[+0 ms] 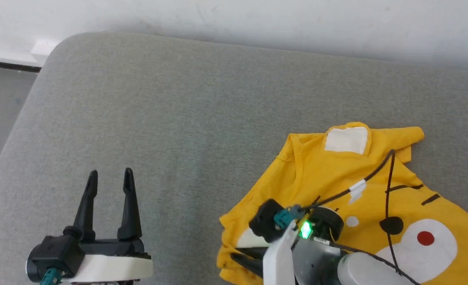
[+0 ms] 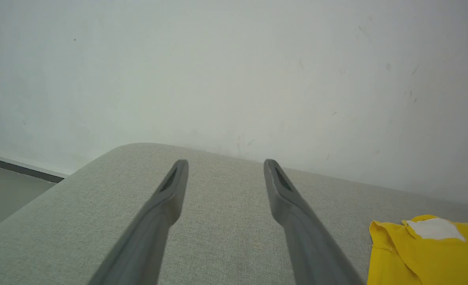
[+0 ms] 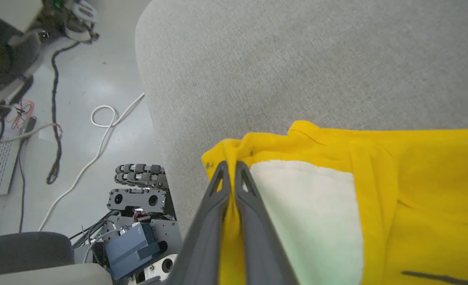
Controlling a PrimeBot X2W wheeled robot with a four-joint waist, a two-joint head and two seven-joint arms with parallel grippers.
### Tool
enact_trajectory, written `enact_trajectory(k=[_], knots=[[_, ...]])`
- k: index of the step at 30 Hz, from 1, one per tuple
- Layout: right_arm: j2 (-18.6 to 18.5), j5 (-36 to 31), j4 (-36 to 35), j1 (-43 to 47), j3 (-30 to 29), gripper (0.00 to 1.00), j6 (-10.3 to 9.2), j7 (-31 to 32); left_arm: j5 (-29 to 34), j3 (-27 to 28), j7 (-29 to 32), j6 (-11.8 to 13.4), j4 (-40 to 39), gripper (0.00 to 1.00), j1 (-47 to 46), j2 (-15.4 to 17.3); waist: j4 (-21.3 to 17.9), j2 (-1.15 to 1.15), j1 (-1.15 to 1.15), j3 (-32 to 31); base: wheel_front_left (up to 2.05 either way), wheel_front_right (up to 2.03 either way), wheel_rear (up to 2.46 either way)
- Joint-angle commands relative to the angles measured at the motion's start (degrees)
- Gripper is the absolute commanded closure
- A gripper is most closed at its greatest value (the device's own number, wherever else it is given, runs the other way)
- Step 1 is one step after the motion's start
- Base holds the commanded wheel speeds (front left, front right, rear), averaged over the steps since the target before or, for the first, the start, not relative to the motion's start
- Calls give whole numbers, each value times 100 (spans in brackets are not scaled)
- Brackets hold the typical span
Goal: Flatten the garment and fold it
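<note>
Yellow garment (image 1: 328,178) lies rumpled on the right half of the grey cushion (image 1: 170,111). Right gripper (image 3: 229,168) is pinched tight on the garment's edge fold beside a white patch (image 3: 309,213). Left gripper (image 1: 110,176) is spread wide, holding nothing, over the cushion's left part. Right wrist view adds the floor off the cushion's edge: white cable (image 3: 104,106), robot base (image 3: 139,200). Left wrist view adds the wall (image 2: 234,59) behind the cushion.

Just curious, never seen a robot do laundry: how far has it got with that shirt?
Barely begun. The garment lies rumpled on the grey cushion, no fold made. The right gripper pinches its bunched edge; the left gripper hangs open, apart from it. Flattening and every fold remain.
</note>
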Motion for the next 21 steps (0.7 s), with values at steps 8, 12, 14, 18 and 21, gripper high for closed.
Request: enact_trajectory(k=[8, 12, 14, 18, 21], knots=[[70, 51, 313, -121, -337, 0, -4, -786, -20, -74, -27, -33, 190, 0, -6, -12, 187, 0, 0, -134, 0, 0, 0], [224, -356, 259, -145, -1234, 0, -4, -1520, 29, -107, -27, -46, 229, 0, 51, -12, 173, 0, 0, -290, 0, 0, 0], [214, -802, 188, -71, -1738, 0, -4, -1854, 53, -102, -27, -46, 211, 0, 88, -12, 140, 0, 0, -344, 0, 0, 0], [363, -1788, -38, 453, -2995, 0, -4, -2406, 122, -85, -27, -68, 180, 0, 166, -12, 20, 0, 0, -410, 0, 0, 0], [673, -2504, -359, 1086, -4021, 0, -4, -2765, 164, -50, -27, -80, 156, 0, 226, -12, -101, 0, 0, -444, 0, 0, 0]])
